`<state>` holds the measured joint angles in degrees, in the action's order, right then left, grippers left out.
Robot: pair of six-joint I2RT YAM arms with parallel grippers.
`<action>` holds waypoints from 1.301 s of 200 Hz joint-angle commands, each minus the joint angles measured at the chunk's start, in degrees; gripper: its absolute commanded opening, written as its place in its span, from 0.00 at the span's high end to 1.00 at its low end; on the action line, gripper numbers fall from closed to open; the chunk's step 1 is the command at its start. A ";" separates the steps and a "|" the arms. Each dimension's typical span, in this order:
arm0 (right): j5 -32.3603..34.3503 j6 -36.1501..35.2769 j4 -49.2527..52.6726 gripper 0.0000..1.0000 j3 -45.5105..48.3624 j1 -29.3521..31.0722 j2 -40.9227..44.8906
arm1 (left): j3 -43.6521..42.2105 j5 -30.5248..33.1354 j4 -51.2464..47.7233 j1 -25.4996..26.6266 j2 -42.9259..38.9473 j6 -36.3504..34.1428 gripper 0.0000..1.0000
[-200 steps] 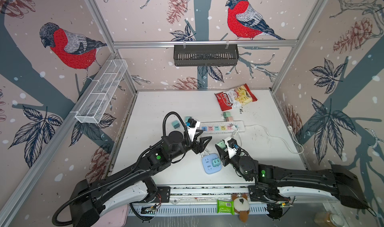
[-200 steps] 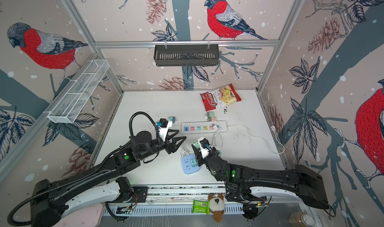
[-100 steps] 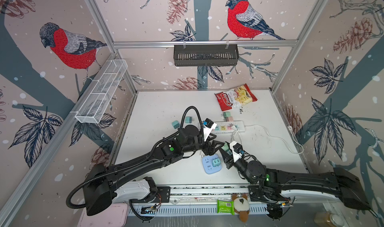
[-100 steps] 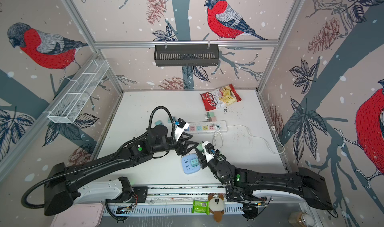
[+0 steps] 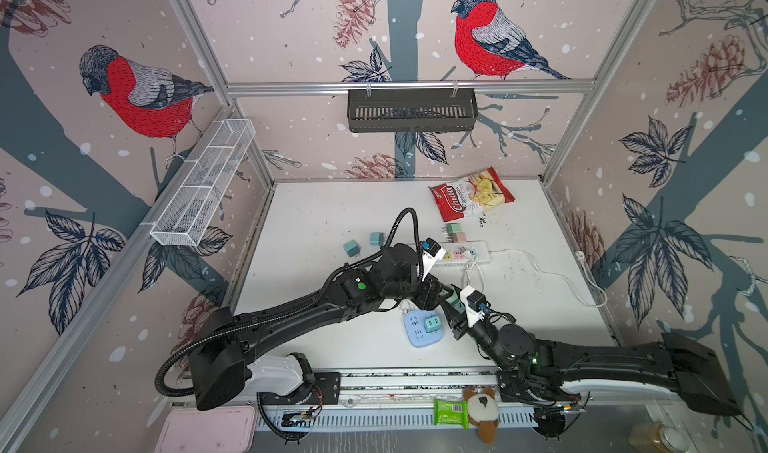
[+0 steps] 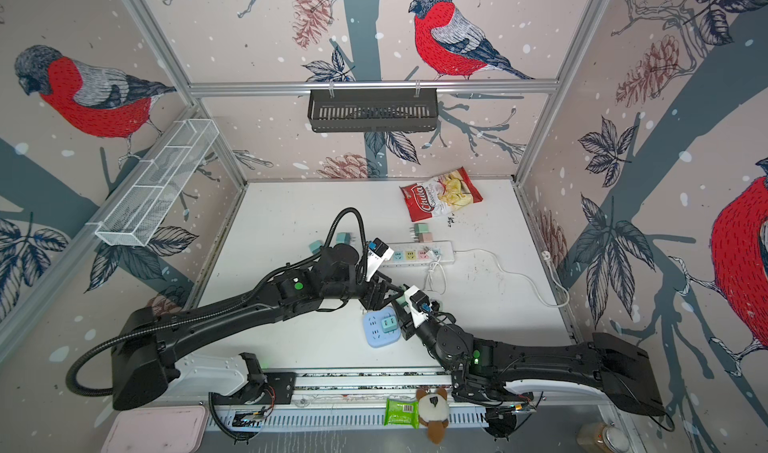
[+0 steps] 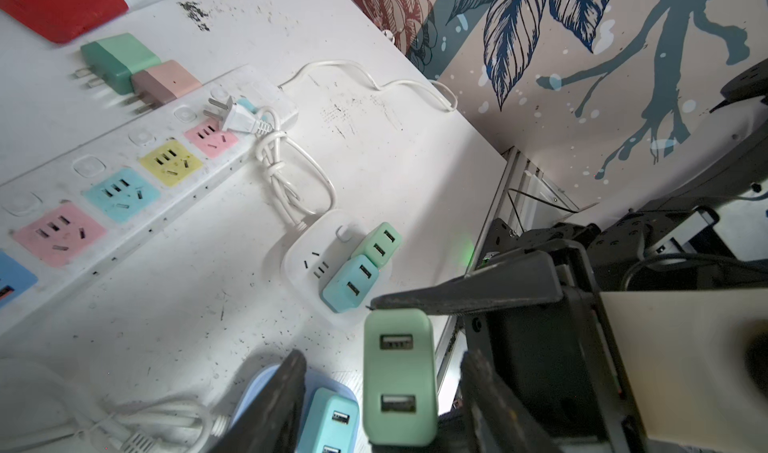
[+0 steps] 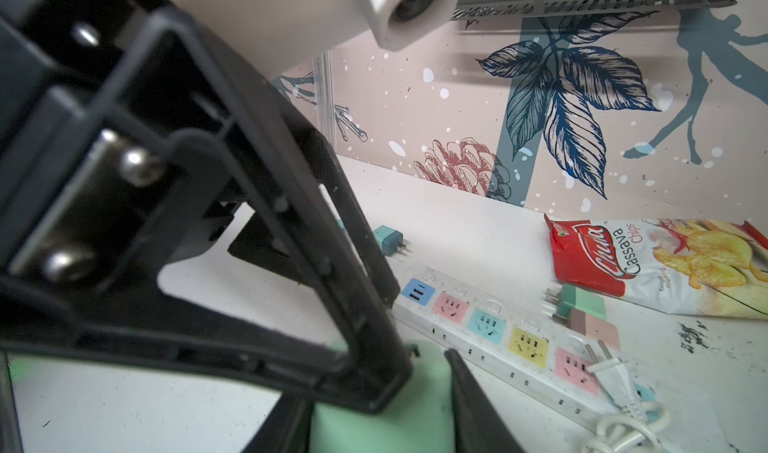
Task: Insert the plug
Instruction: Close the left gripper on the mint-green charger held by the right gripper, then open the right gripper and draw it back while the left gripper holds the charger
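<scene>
My right gripper [image 8: 374, 413] is closed on the mint-green USB charger plug [image 7: 399, 372] and holds it up above the table. My left gripper [image 7: 380, 363] stands open around the same plug, its fingers [image 7: 274, 405] on both sides with a small gap. Near it lies the blue socket cube [image 5: 413, 334], with a teal charger [image 5: 432, 324] plugged in. The white power strip [image 5: 461, 255] lies further back.
</scene>
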<state>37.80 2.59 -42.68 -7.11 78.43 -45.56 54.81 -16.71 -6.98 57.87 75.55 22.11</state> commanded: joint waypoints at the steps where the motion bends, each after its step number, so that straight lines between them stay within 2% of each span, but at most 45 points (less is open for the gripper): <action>1: 0.47 -1.51 -3.58 0.99 0.43 0.48 0.42 | 0.91 -0.39 -2.24 0.73 0.86 -0.59 0.40; 33: 0.12 -2.56 -4.81 1.00 0.94 0.97 0.46 | 2.06 -0.48 -4.11 0.76 3.07 -0.84 0.44; 68: 1.24 -3.25 -6.44 0.99 1.66 1.19 0.36 | 4.37 -2.52 -5.71 1.13 5.88 -0.97 0.54; 136: 1.86 -3.13 -6.73 0.99 1.80 1.28 0.90 | 5.49 -3.49 -6.41 1.20 7.25 -1.35 0.94; 144: 1.81 -2.94 -6.27 0.93 1.67 1.27 0.98 | 5.49 -3.37 -6.31 1.20 7.10 -1.48 0.98; 162: 1.81 -1.68 -4.71 0.63 0.93 1.28 1.12 | 5.47 -2.10 -6.36 1.20 6.65 -1.47 1.00; 177: 1.17 -0.80 -3.24 0.49 0.20 1.34 1.22 | 5.29 -0.69 -6.21 1.20 6.02 -1.56 1.00; 215: 0.73 0.02 -0.16 0.32 -1.26 1.77 0.25 | 4.04 6.04 -5.75 1.13 2.50 -1.39 1.00; 229: 0.68 0.22 1.42 0.21 -2.08 1.94 -0.31 | 3.70 9.91 -6.36 0.94 1.13 -1.36 1.00; 260: 1.37 0.15 1.93 0.16 -2.65 2.69 -0.65 | 0.61 17.05 -4.90 0.13 -2.40 -1.71 1.00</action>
<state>38.61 1.80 -41.01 -9.21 80.71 -46.17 57.71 -7.29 -12.95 58.54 75.44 21.08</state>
